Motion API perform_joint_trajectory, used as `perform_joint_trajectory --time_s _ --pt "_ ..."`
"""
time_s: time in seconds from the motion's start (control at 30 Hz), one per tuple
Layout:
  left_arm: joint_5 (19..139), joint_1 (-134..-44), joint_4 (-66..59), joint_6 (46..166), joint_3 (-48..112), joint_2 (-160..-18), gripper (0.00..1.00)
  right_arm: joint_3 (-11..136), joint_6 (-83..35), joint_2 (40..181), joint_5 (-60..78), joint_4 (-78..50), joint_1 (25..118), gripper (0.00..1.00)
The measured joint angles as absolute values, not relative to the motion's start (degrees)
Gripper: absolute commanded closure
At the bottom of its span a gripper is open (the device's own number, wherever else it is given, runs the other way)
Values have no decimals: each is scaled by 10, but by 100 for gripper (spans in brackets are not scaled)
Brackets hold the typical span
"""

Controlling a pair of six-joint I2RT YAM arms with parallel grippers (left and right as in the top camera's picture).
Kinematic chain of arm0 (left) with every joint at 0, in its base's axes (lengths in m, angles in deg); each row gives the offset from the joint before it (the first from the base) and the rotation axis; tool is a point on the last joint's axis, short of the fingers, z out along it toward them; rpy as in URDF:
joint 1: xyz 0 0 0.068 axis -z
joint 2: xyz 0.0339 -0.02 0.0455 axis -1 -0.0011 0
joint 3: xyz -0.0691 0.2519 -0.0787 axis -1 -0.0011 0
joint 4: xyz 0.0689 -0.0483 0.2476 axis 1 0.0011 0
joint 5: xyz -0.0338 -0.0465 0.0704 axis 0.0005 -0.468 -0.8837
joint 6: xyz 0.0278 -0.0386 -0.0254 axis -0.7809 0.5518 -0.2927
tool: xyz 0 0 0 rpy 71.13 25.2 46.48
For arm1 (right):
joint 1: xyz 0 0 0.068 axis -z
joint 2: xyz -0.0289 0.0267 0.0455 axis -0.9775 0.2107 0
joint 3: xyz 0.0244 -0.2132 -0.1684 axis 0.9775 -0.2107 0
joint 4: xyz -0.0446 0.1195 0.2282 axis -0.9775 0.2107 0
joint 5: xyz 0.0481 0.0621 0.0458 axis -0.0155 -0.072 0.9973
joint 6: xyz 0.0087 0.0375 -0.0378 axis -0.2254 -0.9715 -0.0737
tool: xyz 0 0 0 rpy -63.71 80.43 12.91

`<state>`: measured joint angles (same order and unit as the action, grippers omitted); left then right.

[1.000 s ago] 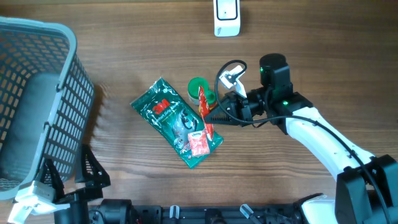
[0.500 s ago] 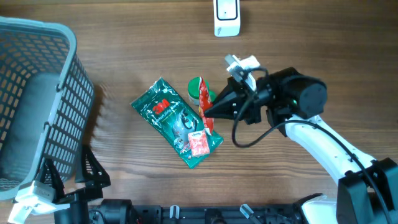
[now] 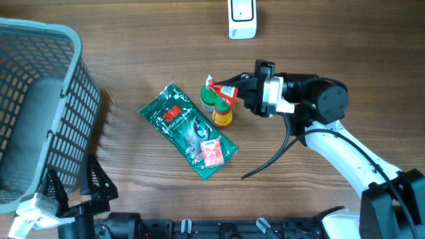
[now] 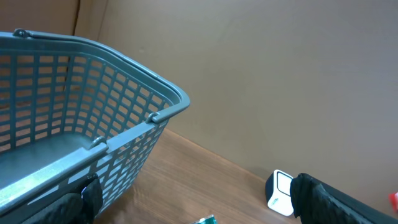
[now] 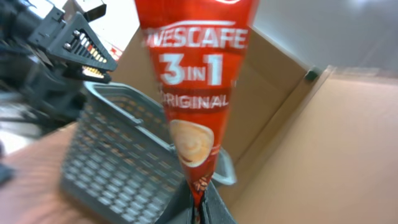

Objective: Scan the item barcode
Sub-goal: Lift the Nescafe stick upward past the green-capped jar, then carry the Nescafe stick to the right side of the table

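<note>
The sachet (image 5: 196, 93) is pinched in the right gripper (image 5: 198, 208), held up over the table (image 3: 146, 40) by a bottle (image 3: 223, 117) and a packet (image 3: 188, 130). The left gripper (image 4: 198, 208) is spread wide near the basket (image 3: 72, 46). The scanner (image 3: 242, 17) sits at the far edge.

- The basket (image 3: 46, 79) stands at the table's (image 3: 133, 40) left edge.
- The scanner (image 3: 242, 18) sits at the far edge, a little right of the middle, well apart from the basket.
- A packet (image 3: 182, 126) lies flat on the table near the middle, set at a slant.
- A small sachet (image 3: 212, 153) lies on the packet's near right corner.
- A small bottle (image 3: 222, 117) sits just beside the packet's right edge.
- A coffee stick (image 3: 219, 87) is above the bottle, pinched at its left end in the right gripper (image 3: 234, 91).
- A cable (image 3: 269, 162) trails right of the packet.
</note>
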<state>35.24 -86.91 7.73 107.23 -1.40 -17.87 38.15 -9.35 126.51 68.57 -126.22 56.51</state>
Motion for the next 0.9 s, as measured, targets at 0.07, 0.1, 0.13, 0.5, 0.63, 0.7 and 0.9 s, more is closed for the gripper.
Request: perform_joint_trajectory --time_s 0.07,0.1,0.13,0.5,0.63,0.7,0.9 --pt "352 -869 77 1072 -14 -179 0 381 -74 1265 679 -1298 565 96" --pt "352 -869 77 1072 -14 -179 0 381 -63 1265 674 -1327 565 96" --pt "352 -869 78 1072 -14 -179 0 381 -57 1265 672 -1346 565 96" --pt "352 -869 77 1072 -14 -179 0 381 -46 1263 716 -1372 565 95" --pt "352 -869 77 1072 -14 -179 0 381 -77 1263 725 -1372 565 96" --pt "352 -869 77 1072 -14 -179 0 381 -151 1263 743 -1368 565 96" --pt "352 -869 77 1072 -14 -179 0 381 -612 1262 865 -1350 565 96"
